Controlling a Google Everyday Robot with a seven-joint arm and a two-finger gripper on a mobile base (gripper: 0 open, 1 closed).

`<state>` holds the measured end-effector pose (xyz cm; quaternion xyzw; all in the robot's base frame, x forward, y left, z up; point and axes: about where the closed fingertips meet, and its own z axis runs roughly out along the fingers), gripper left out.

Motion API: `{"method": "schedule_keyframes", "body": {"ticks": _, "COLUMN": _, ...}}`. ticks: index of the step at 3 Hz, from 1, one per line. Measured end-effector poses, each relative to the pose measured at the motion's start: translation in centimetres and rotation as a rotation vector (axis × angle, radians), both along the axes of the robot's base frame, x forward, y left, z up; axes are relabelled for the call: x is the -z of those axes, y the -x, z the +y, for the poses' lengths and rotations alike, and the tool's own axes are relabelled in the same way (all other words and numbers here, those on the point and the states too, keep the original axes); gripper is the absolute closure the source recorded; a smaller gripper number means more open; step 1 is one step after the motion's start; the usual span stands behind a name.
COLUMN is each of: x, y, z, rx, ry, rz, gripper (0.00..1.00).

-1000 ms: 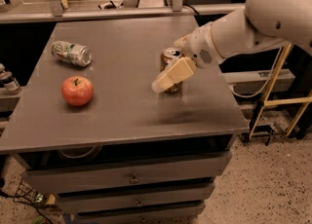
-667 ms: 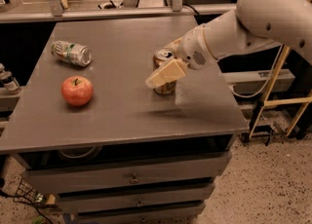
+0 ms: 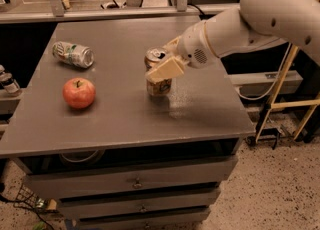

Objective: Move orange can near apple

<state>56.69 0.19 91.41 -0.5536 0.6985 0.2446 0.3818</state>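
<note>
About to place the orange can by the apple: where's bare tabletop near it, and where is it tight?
Bare tabletop lies between the apple and the orange can held in the gripper, and along the front edge below the apple. Tighter behind the apple, where the green-and-white can lies.

single view, set high before the table [image 3: 120, 109], tilted down at middle range; whole top and drawers [image 3: 135, 181] in frame, gripper [image 3: 159, 70] clasping the orange can [image 3: 159, 88] near table centre.
</note>
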Motion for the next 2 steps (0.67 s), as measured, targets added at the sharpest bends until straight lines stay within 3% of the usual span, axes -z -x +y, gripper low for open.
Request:
{"method": "schedule_keyframes", "body": {"ticks": 1, "x": -2.47, "y": 0.26, "z": 0.04, "rx": -0.015, "ry": -0.022, "rz": -0.051, "gripper": 1.00}}
{"method": "schedule_keyframes", "body": {"ticks": 2, "x": -2.60, "y": 0.21, "z": 0.37, "rx": -0.024, "ry": -0.027, "rz": -0.054, "gripper": 1.00}}
